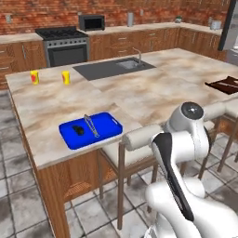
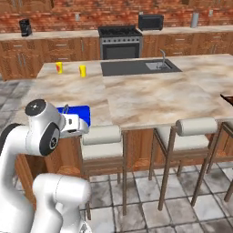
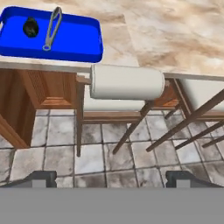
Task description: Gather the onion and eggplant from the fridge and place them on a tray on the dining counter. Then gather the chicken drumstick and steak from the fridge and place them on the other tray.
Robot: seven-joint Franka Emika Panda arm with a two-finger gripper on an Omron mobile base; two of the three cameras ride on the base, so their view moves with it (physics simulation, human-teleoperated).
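Hand view has the gripper (image 3: 112,179) parked empty, tips wide apart, above a bar stool (image 3: 127,82) beside the dining counter (image 1: 153,93). Looks like transit posture to me. The other tray (image 1: 224,85) sits far right on that counter; a utensil's on it already.

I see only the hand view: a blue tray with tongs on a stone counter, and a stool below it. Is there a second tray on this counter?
Observer: Yes. A dark brown tray lies at the right end of the dining counter, cut off by the edge of the left base view.
Operator: What else stands on the counter?
Observer: Two yellow containers stand near its left end, apart from the blue tray.
Operator: Where is the sink?
Observer: The sink sits in a dark grey section on the far side.
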